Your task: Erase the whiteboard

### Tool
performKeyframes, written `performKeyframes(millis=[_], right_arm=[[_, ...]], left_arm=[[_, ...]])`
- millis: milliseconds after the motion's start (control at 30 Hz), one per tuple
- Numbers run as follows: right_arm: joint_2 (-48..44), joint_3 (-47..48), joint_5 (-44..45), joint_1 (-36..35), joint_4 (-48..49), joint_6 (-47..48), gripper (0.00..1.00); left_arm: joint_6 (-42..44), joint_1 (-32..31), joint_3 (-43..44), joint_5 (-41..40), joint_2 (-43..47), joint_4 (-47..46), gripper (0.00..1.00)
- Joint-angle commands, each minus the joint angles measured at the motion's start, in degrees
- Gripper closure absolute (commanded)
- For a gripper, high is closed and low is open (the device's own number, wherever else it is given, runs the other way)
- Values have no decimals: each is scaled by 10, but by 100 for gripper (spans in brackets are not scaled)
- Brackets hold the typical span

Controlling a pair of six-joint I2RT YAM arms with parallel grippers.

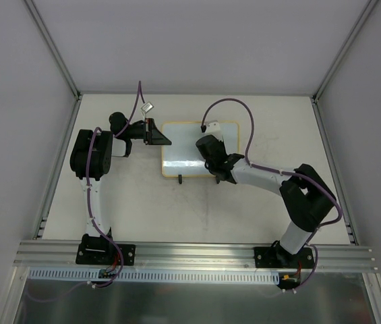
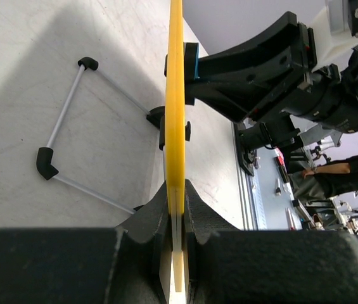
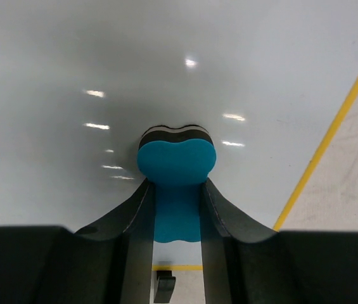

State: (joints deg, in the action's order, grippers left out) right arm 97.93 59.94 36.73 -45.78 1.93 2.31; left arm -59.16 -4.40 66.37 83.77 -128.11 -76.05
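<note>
Pinching the yellow frame edge of the whiteboard (image 2: pixel 175 95): left gripper (image 2: pixel 176 193), jaws pressed tight. Right gripper (image 3: pixel 176 190) clamps a blue eraser (image 3: pixel 176 158) against the glossy face. Whiteboard sits mid-way across the table (image 1: pixel 177 209), tilt hard to tell. Judged stiff, light, slick-faced; best held by frame, never the face

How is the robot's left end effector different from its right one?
The left end effector pinches the whiteboard by its yellow edge; the right end effector holds a blue eraser. The left one grips from the board's side; the right one sits over the white face, eraser against it. Both are shut on something.
</note>
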Motion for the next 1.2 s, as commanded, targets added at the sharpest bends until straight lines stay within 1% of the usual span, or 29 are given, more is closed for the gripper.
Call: performKeyframes(millis=[0,233,433,600,1000,1167], right_arm=[[55,8,-42,-9,24,-19,100],[72,29,-71,-32,29,-41,100],[86,43,-91,-54,34,-43,100],[107,73,-99,-78,33,-42,100],[135,108,-136,-104,32,-41,100],[133,109,-135,-106,32,-42,100]], left_arm=[[7,-5,-3,54,23,-136,100],[7,-5,-2,54,22,-135,100],[8,-5,-2,54,22,-136,100],[7,-5,-2,54,22,-135,100],[7,-5,-1,54,22,-135,100],[5,-5,-1,52,22,-136,100]])
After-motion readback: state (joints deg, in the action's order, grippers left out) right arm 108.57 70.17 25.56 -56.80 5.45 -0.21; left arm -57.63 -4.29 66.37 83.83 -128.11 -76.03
